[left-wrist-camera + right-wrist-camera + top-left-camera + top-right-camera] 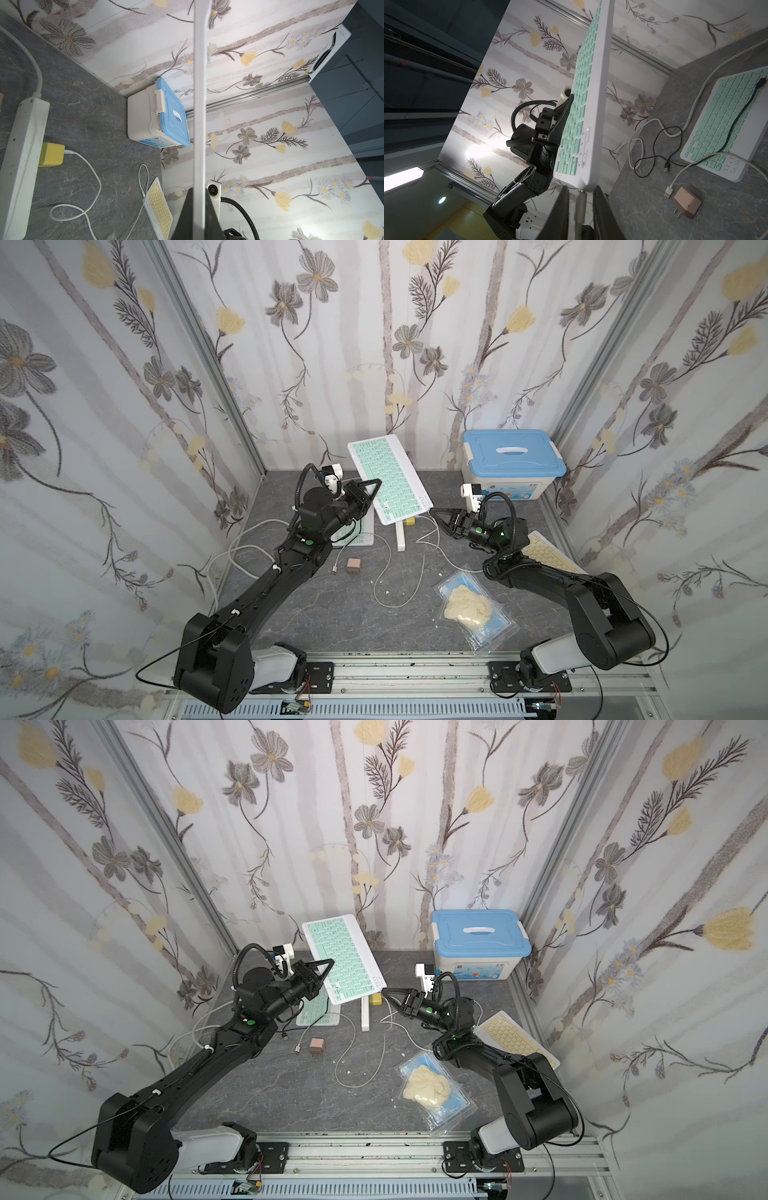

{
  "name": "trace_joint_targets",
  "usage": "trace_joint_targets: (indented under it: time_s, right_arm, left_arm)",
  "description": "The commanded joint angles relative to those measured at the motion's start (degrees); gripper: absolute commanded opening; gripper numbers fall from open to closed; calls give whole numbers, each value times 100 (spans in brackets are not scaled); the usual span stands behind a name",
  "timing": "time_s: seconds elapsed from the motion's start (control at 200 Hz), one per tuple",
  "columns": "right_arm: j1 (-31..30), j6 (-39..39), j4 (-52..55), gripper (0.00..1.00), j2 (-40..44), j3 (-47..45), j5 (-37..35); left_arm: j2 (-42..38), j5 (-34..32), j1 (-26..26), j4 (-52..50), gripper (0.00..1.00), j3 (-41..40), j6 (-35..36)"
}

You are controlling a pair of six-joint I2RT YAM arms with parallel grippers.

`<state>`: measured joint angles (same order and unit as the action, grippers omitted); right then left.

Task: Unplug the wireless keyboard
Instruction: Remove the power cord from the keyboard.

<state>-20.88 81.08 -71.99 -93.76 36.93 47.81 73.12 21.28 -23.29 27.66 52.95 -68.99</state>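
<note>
While our left gripper [377, 483] clamps the keyboard [390, 470] mid-frame, the right gripper [581, 192] straddles the plug [580, 207], seemingly untouching; we'd pinch, then pull straight.

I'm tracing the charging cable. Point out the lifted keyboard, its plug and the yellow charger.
lifted keyboard [392, 475], in a top view, middle of the green keys.
plug [581, 203], right wrist view, grey sleeve at the keyboard's corner.
yellow charger [52, 154], left wrist view, middle of its body.

Black left arm [266, 593], black right arm [548, 574]; white base links [276, 664], green dots [308, 542], corrugated hoses [301, 479], white wrist cameras [332, 472].
</note>
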Motion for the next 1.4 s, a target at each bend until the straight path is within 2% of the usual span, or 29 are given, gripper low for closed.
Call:
trace_joint_targets:
  time_s: [0.0, 0.235, 0.604, 0.789, 1.014, 1.159, 1.394]
  right_arm:
    - [-6, 131, -196, 22, -37, 53, -31]
    - [-48, 199, -175, 26, -98, 70, 52]
    - [-62, 194, -114, 24, -142, 57, 111]
    - [-73, 189, -88, 18, -173, 60, 150]
    - [-109, 71, 58, 0, -210, 148, 275]
    - [-122, -43, 151, 0, -245, 149, 346]
    - [-126, -305, 221, 0, -184, 79, 580]
  left_arm:
    - [28, 92, 4, 571, 0, 10, -10]
    - [32, 28, 9, 556, 0, 19, 110]
    - [83, -51, 9, 519, 0, 55, 133]
    - [105, -97, 17, 521, 0, 72, 162]
    - [161, -240, 26, 719, 0, -3, 190]
    - [281, -272, 106, 1127, 0, -57, 48]
    - [441, -58, 380, 1127, 0, 88, -209]
